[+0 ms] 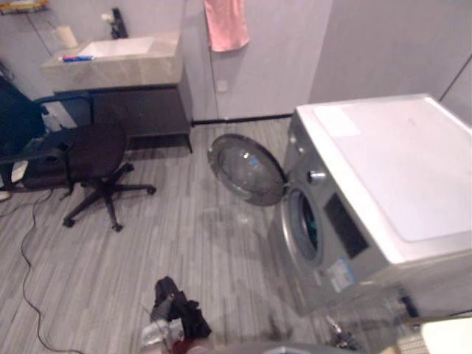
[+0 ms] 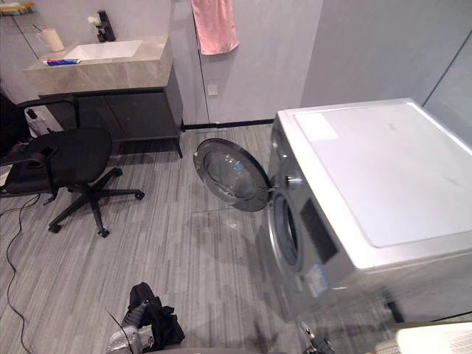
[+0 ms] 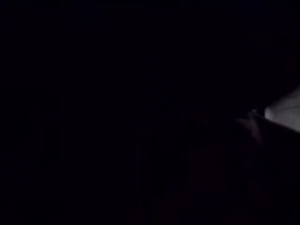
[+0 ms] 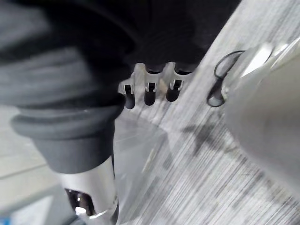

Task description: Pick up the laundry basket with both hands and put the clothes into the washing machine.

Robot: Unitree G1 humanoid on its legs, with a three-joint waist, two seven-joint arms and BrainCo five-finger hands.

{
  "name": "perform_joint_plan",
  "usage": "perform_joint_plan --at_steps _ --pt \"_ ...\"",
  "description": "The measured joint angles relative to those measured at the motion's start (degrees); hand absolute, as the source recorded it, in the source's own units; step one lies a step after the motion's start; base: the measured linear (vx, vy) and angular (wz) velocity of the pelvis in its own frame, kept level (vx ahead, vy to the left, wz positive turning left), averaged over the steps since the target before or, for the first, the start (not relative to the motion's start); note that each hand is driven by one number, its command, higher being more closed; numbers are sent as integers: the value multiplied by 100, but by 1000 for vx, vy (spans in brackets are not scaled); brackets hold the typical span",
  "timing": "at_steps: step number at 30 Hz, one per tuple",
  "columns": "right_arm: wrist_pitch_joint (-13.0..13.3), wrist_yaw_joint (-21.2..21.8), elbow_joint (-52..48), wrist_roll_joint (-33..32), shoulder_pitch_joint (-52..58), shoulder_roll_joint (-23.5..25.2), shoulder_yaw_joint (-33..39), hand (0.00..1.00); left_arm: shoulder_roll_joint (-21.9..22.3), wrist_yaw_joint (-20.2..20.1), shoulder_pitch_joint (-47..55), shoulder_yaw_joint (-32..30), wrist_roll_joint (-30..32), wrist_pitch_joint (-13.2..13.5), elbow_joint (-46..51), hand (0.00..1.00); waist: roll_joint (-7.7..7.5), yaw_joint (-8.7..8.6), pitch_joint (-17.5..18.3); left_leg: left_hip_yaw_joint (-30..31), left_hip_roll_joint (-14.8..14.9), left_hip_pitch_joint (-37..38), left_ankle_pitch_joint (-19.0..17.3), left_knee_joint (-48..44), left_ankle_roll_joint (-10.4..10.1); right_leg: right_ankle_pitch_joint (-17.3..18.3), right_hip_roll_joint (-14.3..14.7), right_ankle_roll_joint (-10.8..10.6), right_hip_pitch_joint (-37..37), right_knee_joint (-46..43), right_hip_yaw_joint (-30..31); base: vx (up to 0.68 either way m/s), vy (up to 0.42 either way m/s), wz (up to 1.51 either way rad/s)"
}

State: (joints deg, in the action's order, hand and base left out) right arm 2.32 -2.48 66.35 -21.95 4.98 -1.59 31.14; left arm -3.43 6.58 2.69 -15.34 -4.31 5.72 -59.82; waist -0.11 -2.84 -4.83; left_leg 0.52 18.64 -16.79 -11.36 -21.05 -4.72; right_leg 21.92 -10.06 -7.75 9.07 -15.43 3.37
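The silver washing machine [image 1: 383,184] stands on the right with its round door [image 1: 247,168] swung open to the left, and its drum opening [image 1: 304,225] is dark. My left hand [image 1: 171,316] shows at the bottom, low over the floor, and its own wrist view is almost black. My right hand [image 4: 149,90] hangs over the striped floor beside the machine's front, fingers spread with nothing seen in them. The machine's shiny front [image 4: 140,154] lies just past it. A pale object [image 1: 450,335], cut off by the lower right corner, sits by the machine's base.
A black swivel chair [image 1: 99,158] stands on the left. Behind it is a dark cabinet with a stone counter and sink [image 1: 118,55]. A pink towel [image 1: 225,23] hangs on the back wall. Striped grey floor [image 1: 184,236] stretches between the chair and the machine.
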Motion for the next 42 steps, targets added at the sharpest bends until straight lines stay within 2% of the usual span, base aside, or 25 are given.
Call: perform_joint_plan --at_steps 1,2,3,4,6,8,11,12,15,16,17,19,22,24,26,28,30,32,33,34,36,38,39,40,42 --pt "-7 -8 155 1 27 -82 36 0 6 -2 4 5 -2 -8 -114 100 13 -4 56 10 -129 27 340 -168 -513 28 -147 -115 87 -49 68 403 694 -31" --pt "-38 5 315 0 110 45 135 0 -164 9 85 17 -2 -19 -157 100 -139 -2 175 -127 -366 -90 472 -477 -695 -101 -445 20 -57 -230 322 524 826 -25" --pt "-53 42 374 -8 146 243 241 0 -338 11 101 127 6 -43 -232 100 -320 -57 380 -278 -602 -138 336 -533 -552 -531 -607 183 -311 -498 510 442 668 -14" --pt "-65 58 415 -12 163 301 307 0 -402 5 83 241 19 -44 -312 100 -345 -91 433 -321 -679 -143 325 -524 -522 -827 -634 186 -458 -658 619 450 627 -1" --pt "-70 44 360 -60 164 348 507 0 -493 -3 43 654 37 -111 -373 100 -358 -155 448 -717 -898 250 212 -301 -173 -2070 -820 323 -1073 -1515 855 423 550 -42" --pt "-78 39 219 -71 102 334 453 0 -496 -5 82 862 45 -175 -377 100 -245 -163 377 -1237 -974 900 218 208 16 -1936 -941 541 -1676 -2525 406 285 342 -94" --pt "-29 21 -101 -170 68 124 101 0 -450 -33 96 1136 -133 -231 -375 100 100 -182 231 -2195 -978 2012 264 1088 89 -1099 -1100 622 -2439 -3378 -1867 221 262 -138" --pt "-4 9 -201 -191 35 105 -89 0 -469 -30 40 1132 -231 -224 -374 100 147 -214 189 -2590 -981 2287 265 1326 90 -873 -795 633 -2606 -3130 -2514 277 211 -159" --pt "6 11 -266 -208 -10 139 -272 0 -423 -53 -116 1121 -233 -225 -384 100 101 -340 155 -3176 -1099 2585 263 1593 87 -963 -16 709 -2682 -1755 -3230 234 79 -114" --pt "6 10 -258 -216 16 101 -234 0 -356 -74 -285 1036 -232 -228 -388 100 51 -365 84 -3382 -1280 2749 257 1768 77 -1143 126 1330 -2477 -922 -3513 243 61 -83" --pt "22 -7 -269 -224 -53 50 -146 0 -121 -102 -445 1026 -225 -226 -392 100 284 -408 -44 -3535 -1211 2810 283 1957 -20 -1337 371 1400 -2394 -694 -3479 237 78 -73" --pt "55 -23 -274 -261 -46 67 121 0 201 -155 -753 1006 -198 -231 -383 100 437 -464 -162 -3679 -1226 2970 393 2103 -188 -1242 490 1521 -2357 -658 -3365 182 49 -41" --pt "50 -30 -494 -342 255 302 217 0 450 -167 -776 949 -148 -260 -306 100 280 -513 -134 -3689 -1017 3043 389 1346 -348 -1069 513 1384 -1888 -498 -3326 159 -70 2" --pt "57 -34 -715 -345 459 375 206 0 703 -174 -588 812 -175 -248 34 100 203 -531 -95 -3611 -158 2331 296 -1239 -368 -1023 680 1306 -1390 -101 -3277 127 -121 -3" --pt "49 -63 -733 -345 439 349 138 0 704 -276 -480 771 -193 -250 133 100 311 -404 -122 -3135 451 1547 469 -3135 -88 -972 941 1370 -1219 -27 -3070 103 -45 -64" --pt "39 -124 -720 -334 361 297 61 0 713 -273 -355 623 -245 -247 144 100 355 -224 -130 -2508 411 1063 429 -3890 -107 -938 1007 1367 -1062 -21 -2762 136 59 -91" --pt "1 -128 -677 -323 169 233 -12 0 718 -276 -133 478 -339 -129 220 100 341 -165 -135 -2142 131 759 276 -3057 129 -1012 966 1210 -821 174 -2251 158 124 -93" --pt "-5 -128 -650 -318 0 247 -54 0 699 -272 -104 413 -391 -76 306 100 343 -74 -135 -1967 123 733 266 -2134 148 -1028 967 1134 -810 208 -1927 141 155 -114" --pt "14 -127 -706 -278 -166 224 -232 0 689 -262 -53 295 -401 -47 325 100 344 -31 -135 -1393 90 742 277 -851 137 -1036 959 1044 -857 200 -1530 179 200 -124" --pt "43 -122 -726 -243 -196 218 -289 0 707 -264 -48 225 -399 -35 325 100 345 8 -133 -1092 22 769 290 -378 121 -1018 942 987 -874 173 -1388 206 283 -143" --pt "127 -120 -679 -152 -215 146 -328 0 743 -258 -35 190 -398 -9 299 100 328 83 -116 -257 -183 880 403 466 -60 -904 804 797 -957 45 -1019 162 302 -103" --pt "155 -108 -688 -42 -180 -81 -601 0 742 -255 -21 270 -391 -14 178 100 515 52 -6 -408 -350 983 832 791 -172 -836 723 464 -944 40 -629 253 464 -89" --pt "159 -108 -651 -21 -112 -180 -671 0 661 -255 -41 364 -384 -30 25 100 546 18 71 -589 -370 1085 815 914 -532 -816 679 366 -933 31 -525 339 532 -71" --pt "155 -95 -602 -20 57 -62 -760 0 473 -247 -21 462 -342 -22 -71 100 242 20 266 -908 -753 1236 825 1207 -357 -901 291 175 -1014 176 -333 283 408 -58" --pt "149 -51 -512 -16 106 80 -807 0 221 -209 -76 574 -259 -30 -131 100 20 30 373 -1159 -1008 1246 838 1438 -252 -1069 36 31 -1058 505 -160 241 301 -50"
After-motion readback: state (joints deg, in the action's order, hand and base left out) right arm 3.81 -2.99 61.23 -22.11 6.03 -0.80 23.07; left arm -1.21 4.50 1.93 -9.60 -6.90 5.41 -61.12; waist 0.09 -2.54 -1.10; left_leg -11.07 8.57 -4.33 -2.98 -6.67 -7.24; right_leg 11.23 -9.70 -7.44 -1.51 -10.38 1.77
